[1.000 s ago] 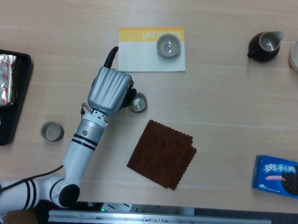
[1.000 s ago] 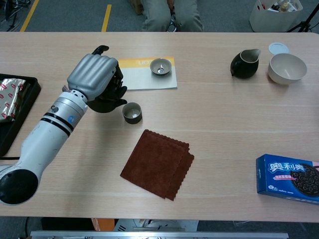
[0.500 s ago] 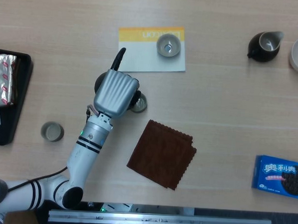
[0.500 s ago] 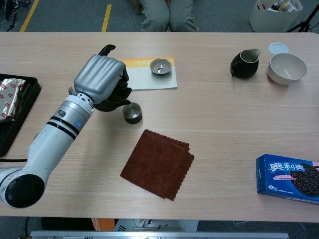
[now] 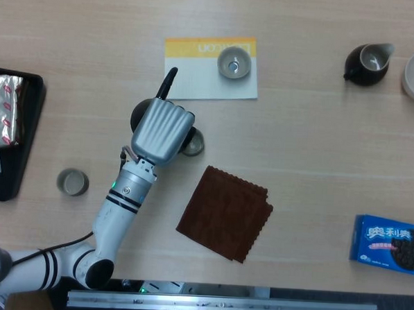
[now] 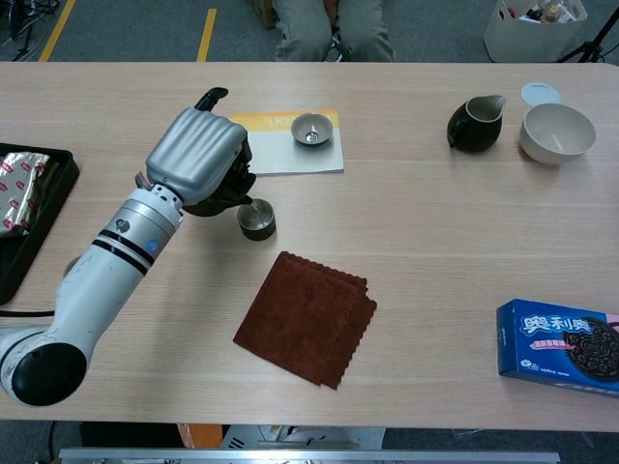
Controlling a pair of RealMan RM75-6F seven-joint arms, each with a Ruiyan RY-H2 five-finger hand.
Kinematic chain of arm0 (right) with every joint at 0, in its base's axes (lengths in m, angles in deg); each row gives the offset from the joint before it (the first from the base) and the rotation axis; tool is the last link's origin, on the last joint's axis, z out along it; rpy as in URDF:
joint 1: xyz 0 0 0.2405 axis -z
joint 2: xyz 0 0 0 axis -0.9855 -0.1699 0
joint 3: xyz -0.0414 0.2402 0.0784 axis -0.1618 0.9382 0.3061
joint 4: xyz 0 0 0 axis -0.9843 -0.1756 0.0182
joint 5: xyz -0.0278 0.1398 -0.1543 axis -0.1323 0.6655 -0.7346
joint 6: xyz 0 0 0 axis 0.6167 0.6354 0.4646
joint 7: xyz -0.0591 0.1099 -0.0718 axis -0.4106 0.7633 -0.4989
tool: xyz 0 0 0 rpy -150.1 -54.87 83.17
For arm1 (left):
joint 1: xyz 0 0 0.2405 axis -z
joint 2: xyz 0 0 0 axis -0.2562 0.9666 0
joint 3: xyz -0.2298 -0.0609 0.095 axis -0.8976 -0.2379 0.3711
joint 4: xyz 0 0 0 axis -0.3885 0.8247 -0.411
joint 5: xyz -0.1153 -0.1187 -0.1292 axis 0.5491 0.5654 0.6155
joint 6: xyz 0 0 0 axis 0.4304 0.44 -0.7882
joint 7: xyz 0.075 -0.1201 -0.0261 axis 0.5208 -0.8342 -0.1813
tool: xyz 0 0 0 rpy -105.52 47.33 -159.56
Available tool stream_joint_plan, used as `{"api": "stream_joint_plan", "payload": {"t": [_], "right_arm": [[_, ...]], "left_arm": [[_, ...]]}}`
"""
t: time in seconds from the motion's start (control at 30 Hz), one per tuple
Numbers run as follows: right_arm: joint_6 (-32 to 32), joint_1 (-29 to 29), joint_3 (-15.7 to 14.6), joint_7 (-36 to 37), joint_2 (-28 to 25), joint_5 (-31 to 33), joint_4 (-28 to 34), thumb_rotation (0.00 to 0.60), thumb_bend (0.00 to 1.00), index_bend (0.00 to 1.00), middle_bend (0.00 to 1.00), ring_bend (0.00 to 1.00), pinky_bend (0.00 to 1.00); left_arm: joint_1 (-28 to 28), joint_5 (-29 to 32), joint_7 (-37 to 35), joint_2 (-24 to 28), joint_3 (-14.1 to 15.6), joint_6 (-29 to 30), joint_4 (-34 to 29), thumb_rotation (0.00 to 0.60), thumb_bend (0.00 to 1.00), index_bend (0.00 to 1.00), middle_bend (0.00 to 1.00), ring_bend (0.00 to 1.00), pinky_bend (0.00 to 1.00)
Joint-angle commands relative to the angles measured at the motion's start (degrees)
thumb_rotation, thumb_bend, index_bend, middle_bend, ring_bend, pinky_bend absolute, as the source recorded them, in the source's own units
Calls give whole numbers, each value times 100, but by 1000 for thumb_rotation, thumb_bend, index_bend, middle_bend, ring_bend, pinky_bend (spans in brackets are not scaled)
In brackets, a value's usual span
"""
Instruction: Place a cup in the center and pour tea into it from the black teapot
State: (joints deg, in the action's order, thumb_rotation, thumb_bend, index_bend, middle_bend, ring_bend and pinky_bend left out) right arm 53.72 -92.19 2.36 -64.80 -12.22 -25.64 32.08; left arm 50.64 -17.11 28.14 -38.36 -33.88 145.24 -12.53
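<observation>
Left of centre on the worktop [image 5: 319, 133], my left hand [image 5: 161, 132] curls round a dark jug, tipped over the small dark ceramic cup [image 6: 256, 219]. At upper right stands the black teapot [image 5: 368, 63].

On the bench [image 6: 406, 242], the left robot hand [image 6: 198, 164] sits left of centre, tipping a dark jug over a small cup [image 6: 257, 220]. Behind them lies a paper card [image 6: 280, 145] with another small cup [image 6: 310, 128] on it. A folded cloth [image 6: 308, 315] lies in front of the hand. A third cup [image 5: 73, 182] stands nearer the left, beside a tray [image 5: 23, 145] of packets. Far right: teapot [image 6: 475, 124], bowl [image 6: 557, 132], lid [image 6: 541, 94]; a biscuit box [image 6: 559, 346] lies at the near right.
</observation>
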Motion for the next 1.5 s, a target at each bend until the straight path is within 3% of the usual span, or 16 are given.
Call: {"api": "stream_joint_plan", "payload": {"t": [0.03,0.83,1.5], "right_arm": [[-20,8,10,6,-11,4,9,600,225,81,113,0,0],[-86,63,105,-56,-43,12,73,600,225,80,113,0,0],[-202,52,143,-3,-98,-16,151,600,225,81,113,0,0]], "left_arm": [[-2,-36,0,16,11,-5,21,575,382,922,1000,849,88],[-11,-372,-36,118,87,-43,213,579,382,922,1000,848,88],[-35,-197,-286,111,-51,-232,183,593,382,922,1000,848,88]]}}
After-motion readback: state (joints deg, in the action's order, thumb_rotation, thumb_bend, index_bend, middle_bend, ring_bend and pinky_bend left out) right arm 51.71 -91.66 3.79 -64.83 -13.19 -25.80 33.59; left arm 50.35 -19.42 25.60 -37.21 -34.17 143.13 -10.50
